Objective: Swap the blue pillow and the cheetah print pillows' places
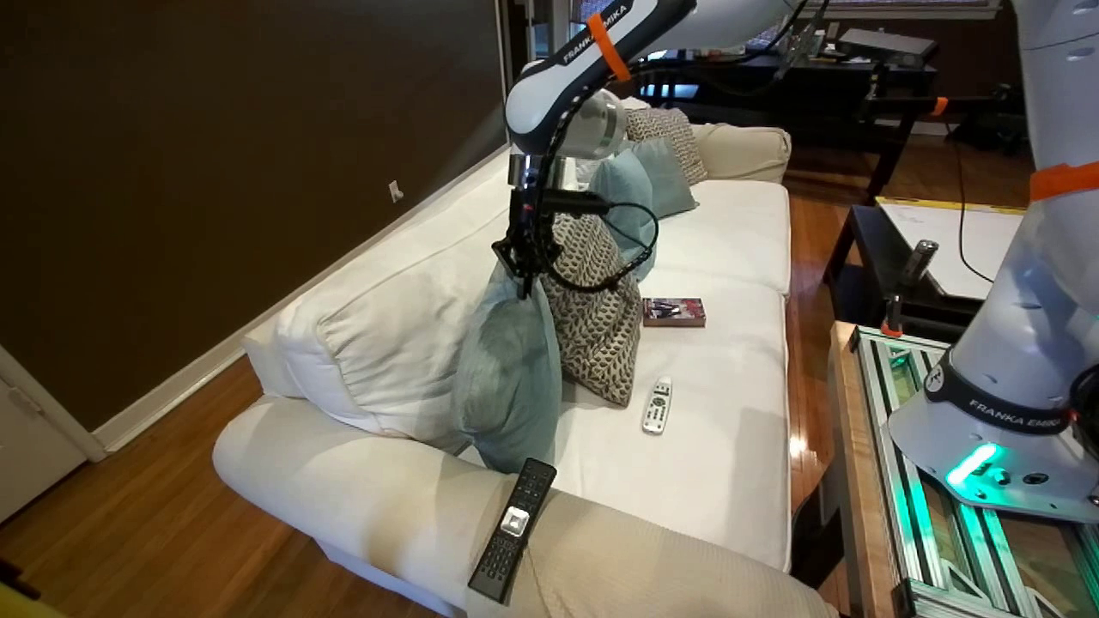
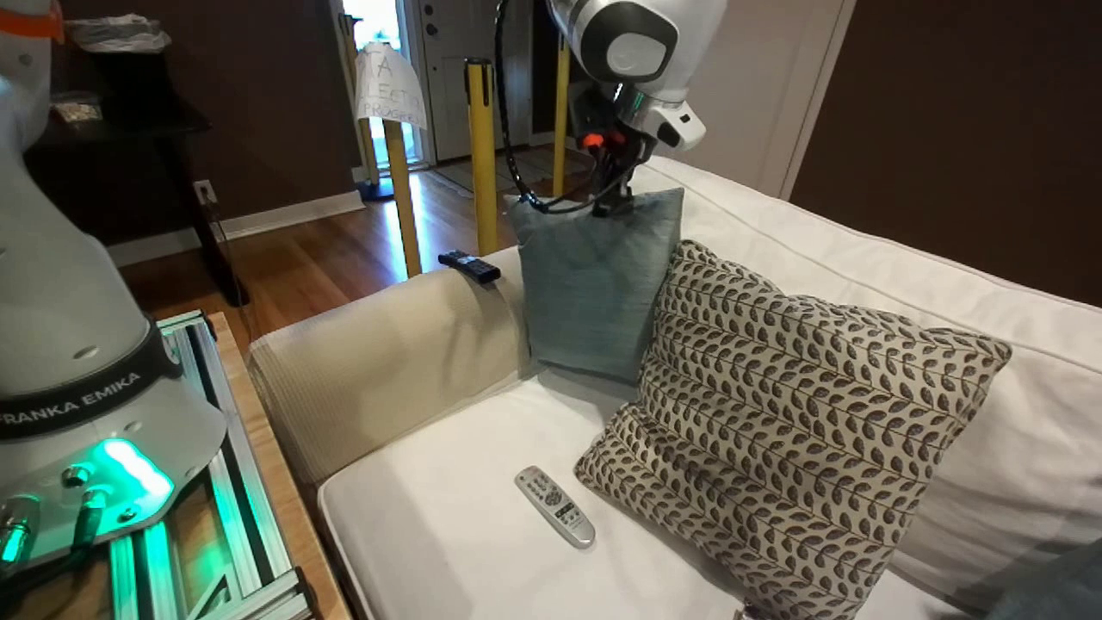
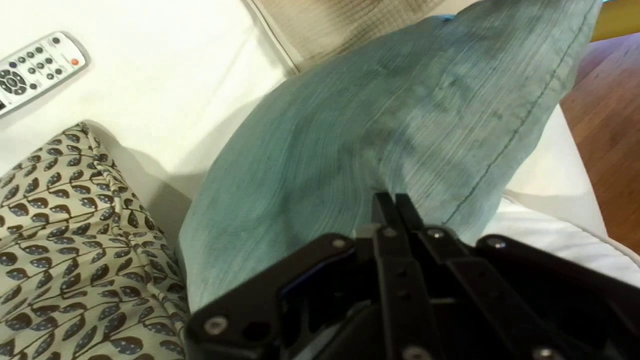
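Observation:
The blue pillow [image 1: 511, 378] stands upright in the sofa corner beside the armrest; it is plain teal in both exterior views [image 2: 594, 284]. From above, my gripper [image 3: 394, 196] is shut on its upper part, and creases in the cloth run out from the fingertips. How much fabric lies between the fingers is too small to see. In an exterior view the gripper [image 2: 613, 207] hides part of the pillow's top edge. Leaning beside it is the cheetah print pillow [image 2: 792, 413], cream with small dark leaf-shaped spots; its corner [image 3: 75, 260] shows in the wrist view.
A silver remote [image 2: 555, 506] lies on the seat before the pillows. A black remote [image 1: 513, 528] rests on the near armrest [image 1: 386, 489]. Farther along are a book [image 1: 674, 312], two more teal pillows [image 1: 665, 176] and another speckled pillow [image 1: 665, 137]. White back cushions [image 1: 403, 318] rise behind.

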Motion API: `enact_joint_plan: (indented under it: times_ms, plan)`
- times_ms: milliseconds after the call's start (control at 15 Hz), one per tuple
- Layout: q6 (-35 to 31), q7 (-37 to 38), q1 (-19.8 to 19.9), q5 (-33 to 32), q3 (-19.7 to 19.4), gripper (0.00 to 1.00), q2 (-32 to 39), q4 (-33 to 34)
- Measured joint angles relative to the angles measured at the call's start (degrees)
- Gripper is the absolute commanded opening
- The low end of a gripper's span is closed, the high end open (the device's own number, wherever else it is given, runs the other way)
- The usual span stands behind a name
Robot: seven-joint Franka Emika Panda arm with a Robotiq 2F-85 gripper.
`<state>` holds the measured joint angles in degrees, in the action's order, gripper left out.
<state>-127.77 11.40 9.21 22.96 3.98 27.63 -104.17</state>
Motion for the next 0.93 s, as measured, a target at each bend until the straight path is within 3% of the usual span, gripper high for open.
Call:
enact_joint_plan:
  times_ms: [400, 733, 933]
  plan:
    - [9.01, -3.49, -0.29, -0.98, -1.78, 0.01, -8.28, -4.92]
    - [19.21, -8.88, -1.11, -6.96, -3.2, 0.01, -11.94, -6.34]
    - [20.81, -8.86, -1.66, -9.83, -4.34, 0.01, -13.57, -7.59]
